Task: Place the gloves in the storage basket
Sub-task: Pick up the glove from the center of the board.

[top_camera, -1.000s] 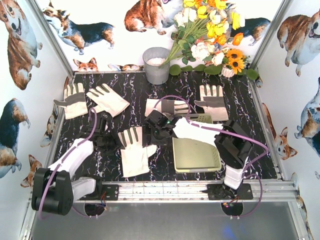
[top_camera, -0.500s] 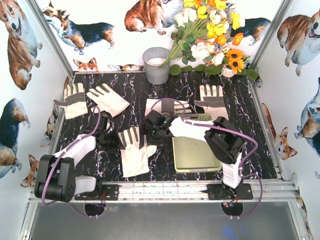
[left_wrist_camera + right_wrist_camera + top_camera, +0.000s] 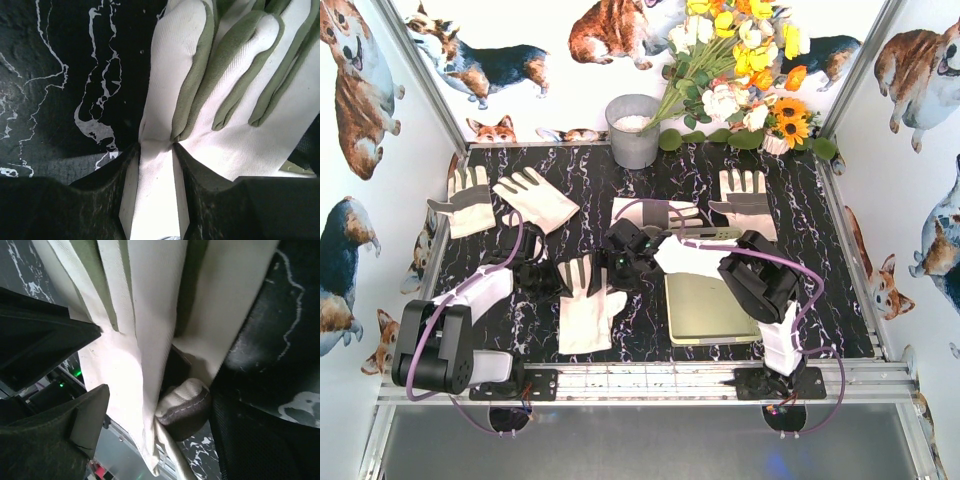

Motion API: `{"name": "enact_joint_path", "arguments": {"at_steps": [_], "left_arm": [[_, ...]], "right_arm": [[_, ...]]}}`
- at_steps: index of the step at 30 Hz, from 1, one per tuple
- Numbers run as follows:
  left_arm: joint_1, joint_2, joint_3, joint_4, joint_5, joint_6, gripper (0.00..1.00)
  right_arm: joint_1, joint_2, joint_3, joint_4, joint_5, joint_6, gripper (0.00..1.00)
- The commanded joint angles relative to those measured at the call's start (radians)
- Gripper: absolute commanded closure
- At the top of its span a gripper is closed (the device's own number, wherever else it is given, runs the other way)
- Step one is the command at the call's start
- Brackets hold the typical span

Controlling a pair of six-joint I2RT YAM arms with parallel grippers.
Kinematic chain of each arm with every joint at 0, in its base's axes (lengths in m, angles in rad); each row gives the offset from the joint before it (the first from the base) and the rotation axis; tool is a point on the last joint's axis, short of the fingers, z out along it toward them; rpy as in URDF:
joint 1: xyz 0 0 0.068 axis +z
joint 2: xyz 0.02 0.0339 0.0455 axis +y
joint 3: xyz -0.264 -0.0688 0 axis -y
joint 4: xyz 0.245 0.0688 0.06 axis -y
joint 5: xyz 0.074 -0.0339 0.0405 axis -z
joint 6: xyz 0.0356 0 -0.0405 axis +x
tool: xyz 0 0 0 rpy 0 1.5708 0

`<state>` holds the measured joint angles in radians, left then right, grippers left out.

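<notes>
Several cream-white gloves lie on the black marbled table. One glove (image 3: pixel 585 305) lies in the middle, between both arms. My left gripper (image 3: pixel 558 278) is at its left edge. In the left wrist view the gripper (image 3: pixel 156 150) is closing on the edge of that glove (image 3: pixel 240 100). My right gripper (image 3: pixel 620 268) is at the glove's upper right edge. In the right wrist view the gripper (image 3: pixel 157 390) stands open around a hanging fold of the glove (image 3: pixel 135 350). The pale yellow-green storage basket (image 3: pixel 712 308) sits right of the glove, under my right arm, with nothing in it.
Two gloves (image 3: pixel 470 198) (image 3: pixel 535 197) lie at the back left. Another glove (image 3: pixel 655 213) lies behind the basket, and one more glove (image 3: pixel 745 203) at the back right. A grey metal bucket (image 3: pixel 633 130) and a bunch of flowers (image 3: pixel 740 80) stand at the back wall.
My left gripper has moved right onto the middle glove's edge and is closing on it. The right gripper has narrowed around the other edge. The glove still lies mostly flat between them.
</notes>
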<state>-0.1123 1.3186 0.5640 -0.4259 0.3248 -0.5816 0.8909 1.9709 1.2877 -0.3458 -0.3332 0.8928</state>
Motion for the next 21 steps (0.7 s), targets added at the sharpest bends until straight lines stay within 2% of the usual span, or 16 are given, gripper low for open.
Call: {"name": "enact_joint_path", "arguments": {"at_steps": [1, 5, 9, 13, 21], "left_arm": [[0.006, 0.034, -0.030, -0.001, -0.041, 0.027, 0.73], [0.006, 0.034, -0.031, 0.002, -0.037, 0.027, 0.73], [0.007, 0.032, -0.032, 0.001, -0.033, 0.029, 0.74], [0.006, 0.020, -0.039, 0.006, -0.014, 0.023, 0.74], [0.006, -0.059, -0.079, 0.064, 0.097, -0.002, 0.84]], "right_arm": [[0.025, 0.057, 0.014, 0.041, -0.019, 0.000, 0.24], [0.032, 0.065, 0.021, 0.029, -0.009, -0.002, 0.46], [0.033, 0.055, 0.013, 0.022, 0.006, -0.005, 0.78], [0.033, 0.032, 0.011, 0.014, 0.016, -0.021, 0.99], [0.032, -0.033, 0.045, -0.041, 0.016, -0.100, 1.00]]}}
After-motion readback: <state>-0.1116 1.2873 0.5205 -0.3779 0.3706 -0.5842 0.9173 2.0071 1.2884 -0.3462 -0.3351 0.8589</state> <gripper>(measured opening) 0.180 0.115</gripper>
